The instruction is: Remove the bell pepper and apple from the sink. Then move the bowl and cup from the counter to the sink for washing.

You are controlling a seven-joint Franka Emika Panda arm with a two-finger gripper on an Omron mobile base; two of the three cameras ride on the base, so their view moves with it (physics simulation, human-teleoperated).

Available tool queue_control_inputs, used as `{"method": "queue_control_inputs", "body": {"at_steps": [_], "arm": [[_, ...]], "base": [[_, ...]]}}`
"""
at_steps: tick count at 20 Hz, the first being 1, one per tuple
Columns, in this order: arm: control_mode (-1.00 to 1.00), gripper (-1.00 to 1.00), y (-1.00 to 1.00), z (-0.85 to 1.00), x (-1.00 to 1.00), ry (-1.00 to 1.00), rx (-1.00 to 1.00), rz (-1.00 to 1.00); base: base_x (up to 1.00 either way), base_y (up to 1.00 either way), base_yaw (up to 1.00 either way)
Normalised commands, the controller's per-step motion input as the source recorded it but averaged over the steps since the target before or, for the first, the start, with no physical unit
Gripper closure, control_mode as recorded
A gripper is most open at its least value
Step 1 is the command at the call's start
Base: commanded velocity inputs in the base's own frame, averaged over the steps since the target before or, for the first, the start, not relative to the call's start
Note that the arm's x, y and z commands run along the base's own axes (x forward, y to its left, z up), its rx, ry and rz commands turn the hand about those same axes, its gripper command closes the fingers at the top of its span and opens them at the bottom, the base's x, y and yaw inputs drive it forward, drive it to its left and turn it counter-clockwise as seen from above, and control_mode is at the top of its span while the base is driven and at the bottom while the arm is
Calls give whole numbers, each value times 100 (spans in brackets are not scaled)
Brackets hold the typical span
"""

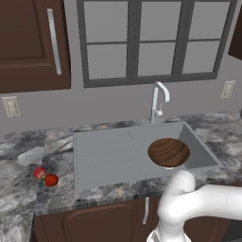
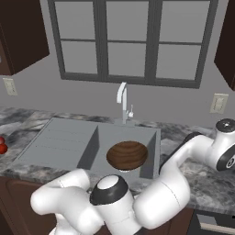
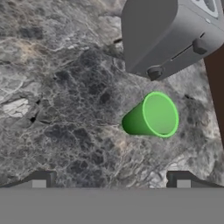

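The cup (image 3: 152,115), a small bright green tumbler, is being seen in the hand view standing on the dark marbled desk (image 3: 65,109), with its open mouth facing the camera. A grey box-shaped appliance (image 3: 168,35) is being shown just beyond the cup, close to it; whether the two are touching cannot be told. The pincer (image 3: 111,179) is being held wide open and empty, its two dark fingertips (image 3: 40,180) standing well apart short of the cup, nothing being gripped between them.

The bowl (image 1: 168,152), wide, shallow and of dark-brown wood, is being shown lying inside the basin of the sink (image 1: 108,156), to the right of the ribbed drainboard and in front of the curved chrome faucet (image 1: 158,101). The bell pepper (image 1: 51,179) and the apple (image 1: 39,173) are being seen out of the sink, lying on the desk to its left, touching or nearly touching each other, the apple being the farther from the sink's left rim. A window (image 1: 156,40) is being shown behind the faucet
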Motion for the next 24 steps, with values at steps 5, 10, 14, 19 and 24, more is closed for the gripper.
{"method": "queue_control_inputs", "body": {"at_steps": [5,10,14,19,24], "arm": [[-100,-100,-16,-9,12,1,0,0],[-100,-100,-14,-10,10,0,0,0],[-100,-100,-14,-8,10,0,0,0],[-100,-100,-14,-7,8,0,0,0],[-100,-100,-10,-9,8,1,0,0]], "base": [[0,0,0],[0,0,0],[0,0,0],[0,0,0],[0,0,0]]}}
